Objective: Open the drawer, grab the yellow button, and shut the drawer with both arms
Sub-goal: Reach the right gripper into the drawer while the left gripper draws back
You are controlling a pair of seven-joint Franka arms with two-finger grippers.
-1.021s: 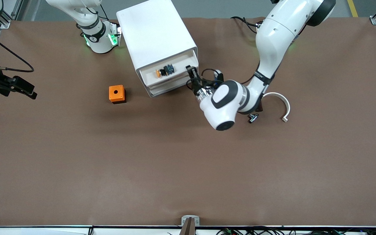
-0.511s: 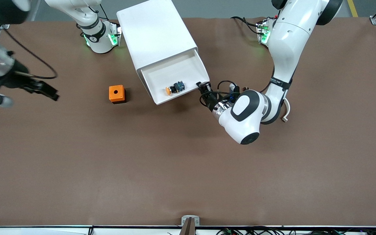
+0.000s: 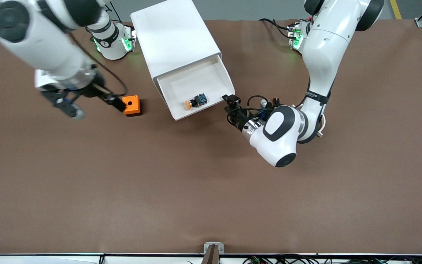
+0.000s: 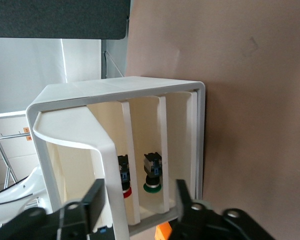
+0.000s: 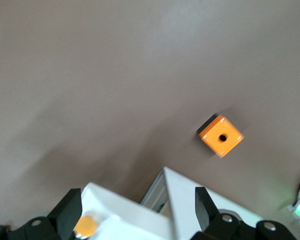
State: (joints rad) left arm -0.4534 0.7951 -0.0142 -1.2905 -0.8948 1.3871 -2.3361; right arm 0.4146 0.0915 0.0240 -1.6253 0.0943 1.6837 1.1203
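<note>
Your right gripper [image 3: 97, 99] hangs over the tabletop [image 3: 196, 190] just beside the orange cube [image 3: 131, 105], jaws released and holding nothing, as its wrist view shows. The first step looks done: the drawer [image 3: 196, 90], the top tray of the white cabinet [image 3: 174, 40], is pulled well out. The button [image 3: 195, 101] lies inside it near the front lip, untouched, so taking it and closing the drawer are left.

Room is good above the open tray; mind its raised front lip and side walls when you come down.

Your left gripper [image 3: 233, 108] sits well above the table beside the drawer's front corner toward the left arm's end, jaws spread and apart from the lip. Nearer the front camera the tabletop gives free room.
</note>
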